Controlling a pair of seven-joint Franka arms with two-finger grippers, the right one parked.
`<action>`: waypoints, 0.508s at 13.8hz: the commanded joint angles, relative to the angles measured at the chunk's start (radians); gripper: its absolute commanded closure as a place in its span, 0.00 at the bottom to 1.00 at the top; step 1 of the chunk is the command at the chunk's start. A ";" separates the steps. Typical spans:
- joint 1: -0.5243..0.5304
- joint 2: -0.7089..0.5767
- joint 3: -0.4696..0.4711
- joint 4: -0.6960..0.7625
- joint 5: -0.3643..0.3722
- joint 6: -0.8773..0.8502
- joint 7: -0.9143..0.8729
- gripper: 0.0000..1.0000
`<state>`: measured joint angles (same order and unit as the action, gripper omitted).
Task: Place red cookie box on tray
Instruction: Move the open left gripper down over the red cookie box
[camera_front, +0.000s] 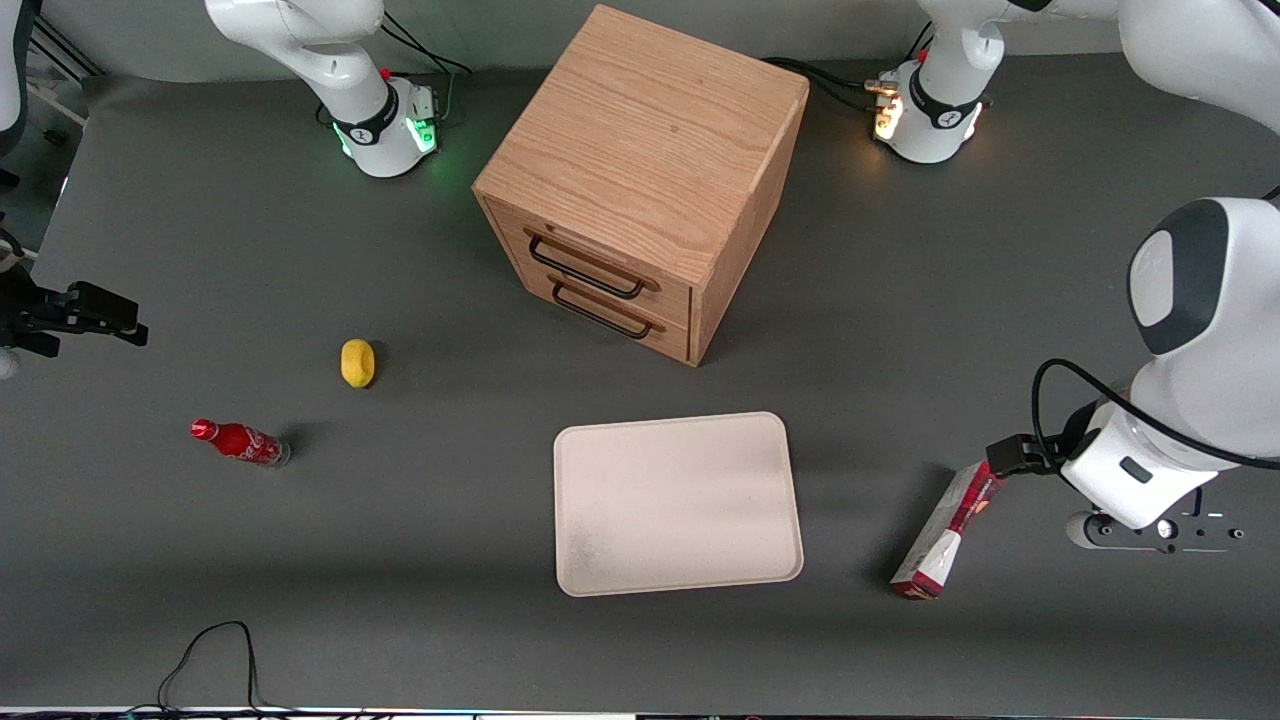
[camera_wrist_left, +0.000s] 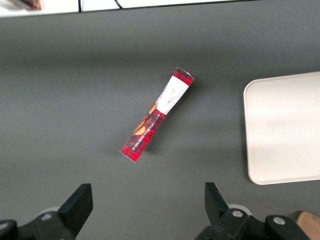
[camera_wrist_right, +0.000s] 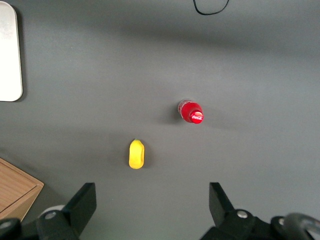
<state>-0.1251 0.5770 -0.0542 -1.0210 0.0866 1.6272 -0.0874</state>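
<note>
The tray (camera_front: 678, 505) serves as the reference landmark for all positions below.

Toward the parked arm's end of the tabletop (camera_front: 420, 560), well apart from the tray, a small red soda bottle (camera_front: 240, 442) lies on its side. A yellow, rounded lemon-like object (camera_front: 357, 362) sits near it, farther from the front camera. Neither belongs to the task.

A wooden drawer cabinet (camera_front: 640, 180) stands farther from the front camera than the tray. It has oak-grain faces and two dark wire handles.

The tray itself is a flat, pale cream rectangle with rounded corners and a low raised rim. Its surface looks matte and smooth, and nothing rests on it.

The red cookie box (camera_front: 945, 530) lies on the tabletop beside the tray, toward my working arm's end, clear of the rim and at an angle to the tray's edge. It is a long, thin cardboard carton, red with a white section and small print.

My tool (camera_wrist_left: 147, 210) hovers above the box with its fingers spread wide and nothing between them.

Step in hand, as I judge it: approach before the grasp. The next move calls for rotating the tool so the fingers straddle the box's narrow width, descending over its middle, then closing. Thin cardboard may crush, so moderate pressure seems advisable.
</note>
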 joint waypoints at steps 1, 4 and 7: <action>-0.011 0.014 0.007 0.022 0.028 0.006 0.162 0.00; -0.010 0.024 0.007 0.019 0.018 0.020 0.383 0.00; -0.005 0.024 0.007 0.003 -0.020 0.049 0.498 0.00</action>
<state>-0.1277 0.5928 -0.0536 -1.0219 0.0897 1.6550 0.3369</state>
